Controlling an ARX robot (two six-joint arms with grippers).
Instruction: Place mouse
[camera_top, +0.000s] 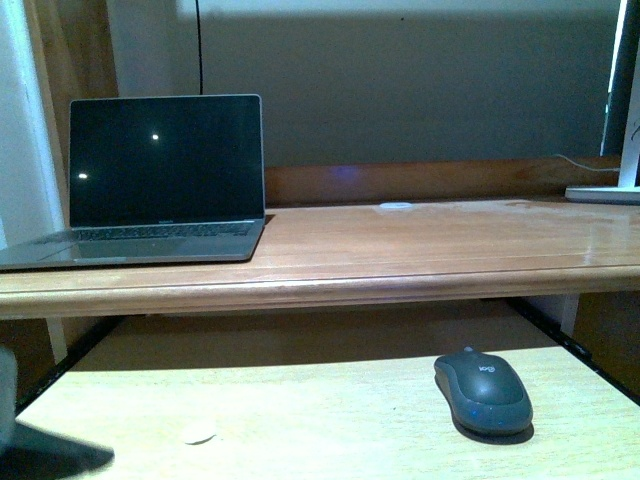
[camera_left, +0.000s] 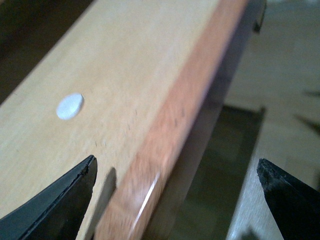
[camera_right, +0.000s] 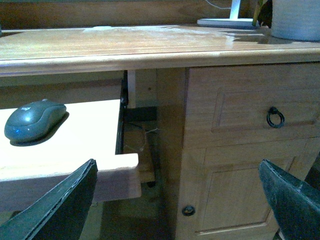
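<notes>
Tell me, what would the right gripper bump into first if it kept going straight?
Probably the desk cabinet, next to the tray; the mouse sits off to one side. Depth is unclear.

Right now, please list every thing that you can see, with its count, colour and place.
laptop: one, grey, black screen, open on the desk top, left.
mouse: one, dark grey, on the pull-out shelf, right side.
disc: one, white, on the shelf, left part.
stand: one, white, desk top, far right.
drawer: one, wooden, ring handle, under the desk top.
left tool: one, black, open, over the shelf edge.
right tool: one, black, open, empty.
</notes>
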